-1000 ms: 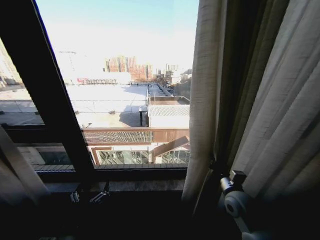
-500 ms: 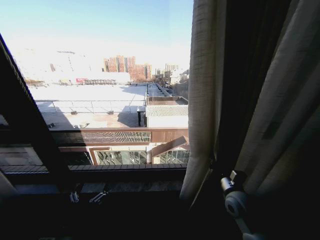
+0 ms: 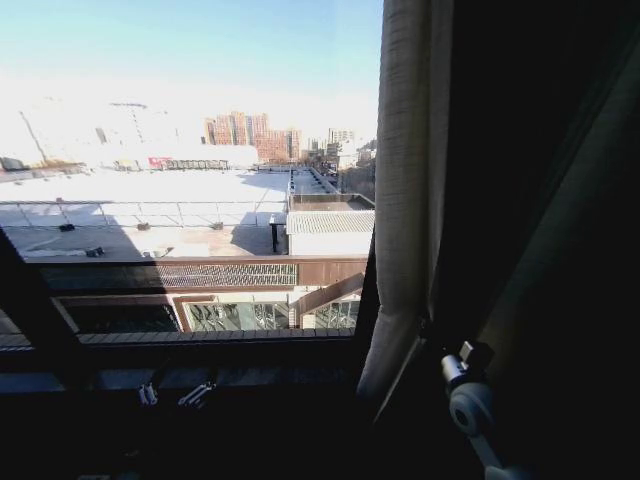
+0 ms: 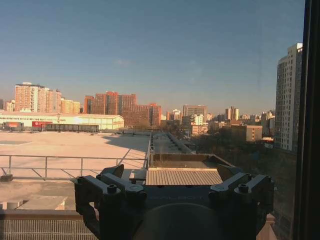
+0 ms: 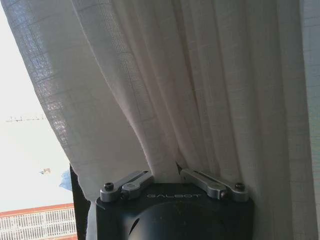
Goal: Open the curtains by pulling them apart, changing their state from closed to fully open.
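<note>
Right gripper [image 5: 175, 172] clamps the curtain [image 5: 200, 90] between closed jaws; left gripper [image 4: 170, 175] open, empty. Pull-aside step; next, draw outward.

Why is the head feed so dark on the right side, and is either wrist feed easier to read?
Head view: strong backlight from the window leaves the right curtain mostly in silhouette and its folds further right nearly black. Right wrist view: fabric evenly lit, weave sharp, right gripper clamped on it. Left wrist view: clear skyline, left gripper dark.
</note>
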